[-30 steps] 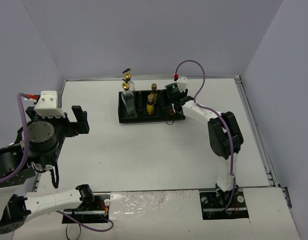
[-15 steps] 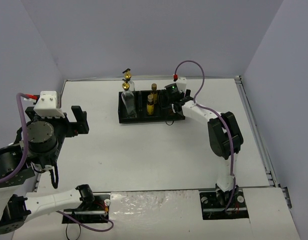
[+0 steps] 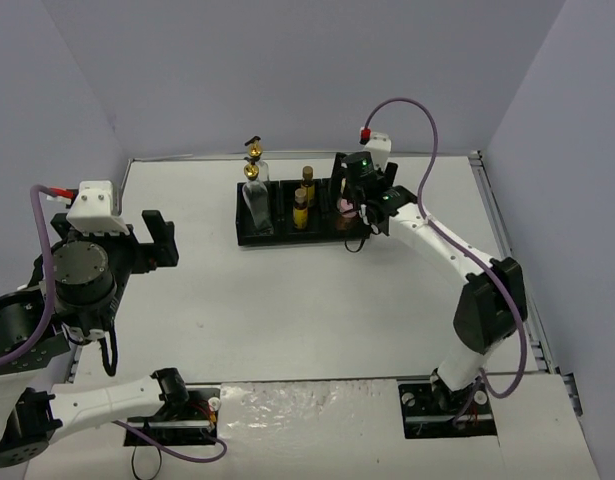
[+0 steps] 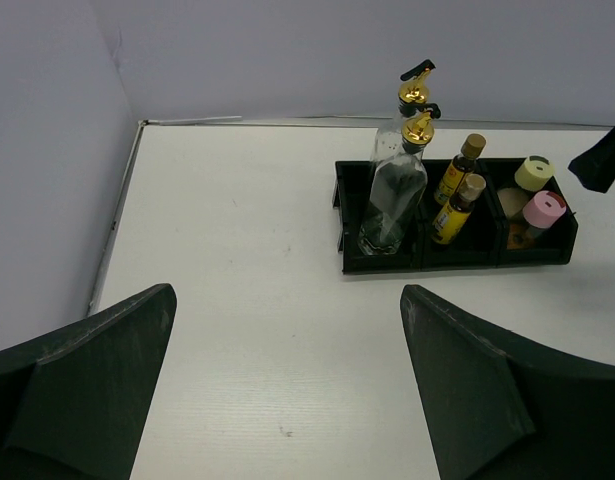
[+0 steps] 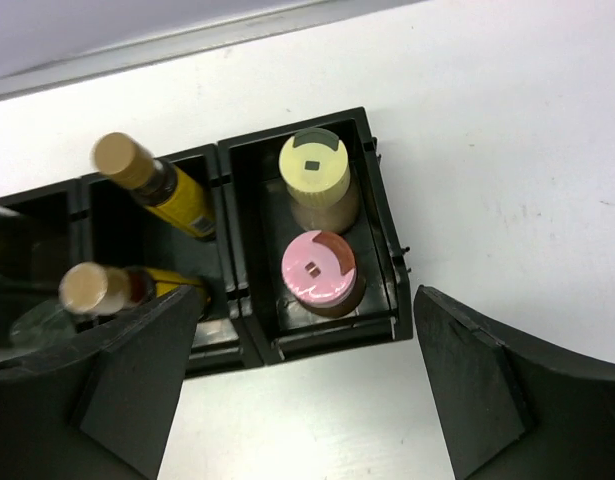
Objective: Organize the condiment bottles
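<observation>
The condiment bottles all stand in the black tray. Two tall glass ones with gold pourers fill its left compartment. Two amber ones are in the middle. A beige jar and a pink jar stand upright in the right compartment. My right gripper hovers open above the pink jar, touching nothing. My left gripper stands open and empty over the table's left side, far from the tray.
The tray sits near the table's back edge, below the grey back wall. Grey side walls close in left and right. The right arm's elbow stands over the right side of the table. A raised metal rail runs along the right edge.
</observation>
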`<move>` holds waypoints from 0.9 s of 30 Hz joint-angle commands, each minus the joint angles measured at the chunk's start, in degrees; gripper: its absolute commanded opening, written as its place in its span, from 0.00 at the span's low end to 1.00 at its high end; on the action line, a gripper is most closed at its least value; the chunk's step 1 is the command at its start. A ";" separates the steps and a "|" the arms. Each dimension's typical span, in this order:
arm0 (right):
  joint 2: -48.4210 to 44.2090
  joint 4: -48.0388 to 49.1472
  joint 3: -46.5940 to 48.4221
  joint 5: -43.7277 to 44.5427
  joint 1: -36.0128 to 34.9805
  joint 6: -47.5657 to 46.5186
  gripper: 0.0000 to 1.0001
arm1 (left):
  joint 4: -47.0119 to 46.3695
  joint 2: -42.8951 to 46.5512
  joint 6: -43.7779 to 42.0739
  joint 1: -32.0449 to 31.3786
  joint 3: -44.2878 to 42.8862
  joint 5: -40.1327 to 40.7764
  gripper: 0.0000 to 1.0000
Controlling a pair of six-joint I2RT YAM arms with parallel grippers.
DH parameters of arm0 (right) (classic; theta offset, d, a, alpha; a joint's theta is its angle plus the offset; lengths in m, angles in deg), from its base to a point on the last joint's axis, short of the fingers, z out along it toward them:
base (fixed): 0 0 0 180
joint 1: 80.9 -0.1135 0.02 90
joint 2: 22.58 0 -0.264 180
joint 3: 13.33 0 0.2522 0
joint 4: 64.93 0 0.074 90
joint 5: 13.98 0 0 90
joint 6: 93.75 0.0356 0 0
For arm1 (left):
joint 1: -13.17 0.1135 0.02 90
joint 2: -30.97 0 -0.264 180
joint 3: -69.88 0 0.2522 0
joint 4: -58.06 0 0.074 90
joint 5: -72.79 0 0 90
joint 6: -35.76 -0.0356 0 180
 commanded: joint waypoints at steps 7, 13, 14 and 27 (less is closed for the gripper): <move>-23.15 -4.75 -4.60 -3.65 -2.35 0.65 1.00 | -1.33 -0.72 2.31 -0.12 2.76 0.31 0.92; -32.95 -8.93 -7.67 -1.40 -3.54 0.86 1.00 | -4.03 -0.88 2.02 -0.04 5.35 0.93 0.94; -34.05 -9.08 -8.95 -0.98 -3.50 0.85 1.00 | -4.69 -1.31 1.46 0.01 5.60 0.95 0.95; -38.67 -10.94 -12.21 -1.58 -3.34 -1.33 1.00 | -13.69 -12.52 -1.44 31.34 5.42 -35.17 0.97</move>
